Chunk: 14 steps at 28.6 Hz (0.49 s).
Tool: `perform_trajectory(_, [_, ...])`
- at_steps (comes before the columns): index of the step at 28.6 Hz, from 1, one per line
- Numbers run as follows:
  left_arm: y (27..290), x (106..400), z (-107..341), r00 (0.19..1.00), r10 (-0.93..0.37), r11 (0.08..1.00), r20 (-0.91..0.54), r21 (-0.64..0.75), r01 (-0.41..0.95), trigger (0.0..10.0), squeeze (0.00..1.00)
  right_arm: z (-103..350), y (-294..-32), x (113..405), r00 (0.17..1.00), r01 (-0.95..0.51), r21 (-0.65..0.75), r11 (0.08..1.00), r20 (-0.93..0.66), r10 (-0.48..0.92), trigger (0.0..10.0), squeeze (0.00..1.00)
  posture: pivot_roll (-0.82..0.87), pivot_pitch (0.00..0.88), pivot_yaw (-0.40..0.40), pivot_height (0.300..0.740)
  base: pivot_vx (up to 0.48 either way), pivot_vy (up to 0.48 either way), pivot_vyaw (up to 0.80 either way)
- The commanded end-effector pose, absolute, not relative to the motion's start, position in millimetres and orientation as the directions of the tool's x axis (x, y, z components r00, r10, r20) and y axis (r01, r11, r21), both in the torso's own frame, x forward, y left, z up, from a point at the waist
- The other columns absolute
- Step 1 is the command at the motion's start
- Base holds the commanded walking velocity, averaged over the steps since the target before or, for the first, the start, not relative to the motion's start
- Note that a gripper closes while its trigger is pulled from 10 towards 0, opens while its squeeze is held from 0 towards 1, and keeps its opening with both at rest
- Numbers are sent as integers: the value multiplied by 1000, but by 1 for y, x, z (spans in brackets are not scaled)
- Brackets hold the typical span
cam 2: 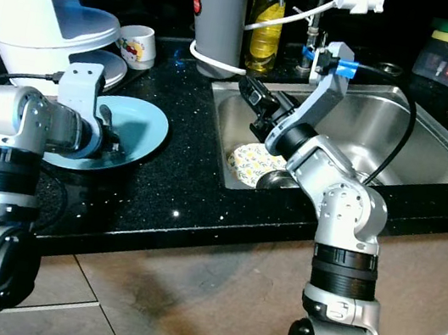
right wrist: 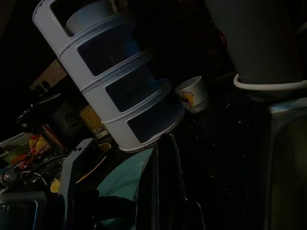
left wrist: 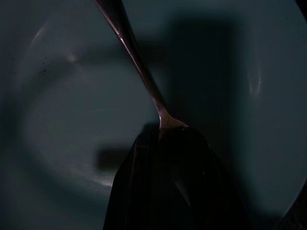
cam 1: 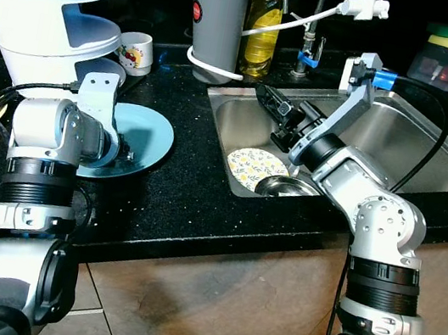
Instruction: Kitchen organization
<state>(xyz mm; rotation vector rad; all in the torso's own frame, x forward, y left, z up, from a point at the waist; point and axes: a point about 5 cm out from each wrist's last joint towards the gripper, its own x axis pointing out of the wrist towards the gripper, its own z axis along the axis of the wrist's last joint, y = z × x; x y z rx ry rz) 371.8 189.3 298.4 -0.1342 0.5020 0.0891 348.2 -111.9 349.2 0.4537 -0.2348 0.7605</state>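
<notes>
— Two arms were at work, weren't they? Where was the left gripper (cam 1: 123,153)?

— Low over the blue plate (cam 1: 150,134), which lay on the black worktop (cam 1: 193,197) between the white tiered rack (cam 1: 49,5) and the sink (cam 1: 434,143). The left wrist view showed its jaws clamped together on the head of a spoon (left wrist: 139,67), with the plate's hollow right beneath.

— Why there?

— My guess was that the plate served as a gathering spot for cutlery, so the spoon was either being lifted from it or laid on it; I could not tell which.

— And the right gripper (cam 1: 276,105)?

— Held well above the sink near its left wall, above a patterned plate (cam 1: 252,164) and a steel bowl (cam 1: 283,185) lying at the sink's front left corner. Whether its jaws were apart or together I could not tell; the wrist view there was too dark.

— Anything else on the worktop?

— A small printed cup (cam 1: 136,52) stood beside the rack toward the back edge, with a grey canister (cam 1: 217,16) and a bottle of yellow liquid (cam 1: 262,32) behind the sink's left corner. Those stood well apart from either arm.

— What seemed left to do?

— The sink's dishes looked unsorted, so I judged the tidying far from finished.
</notes>
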Motion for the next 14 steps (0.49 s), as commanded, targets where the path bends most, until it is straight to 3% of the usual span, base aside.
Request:
perform_trajectory(1, [194, 372, 287, 844, 67, 987, -533, -91, -136, 0, 0, 347, -109, 348, 700, -714, 327, 619, 355, 620, 10000, 0, 30, 158, 42, 740, 0, 0, 0])
perform_trajectory(14, [208, 372, 319, 917, 85, 989, -389, -78, -125, 0, 0, 351, -112, 349, 706, -708, 336, 622, 372, 603, 10000, 0, 31, 153, 44, 740, 0, 0, 0])
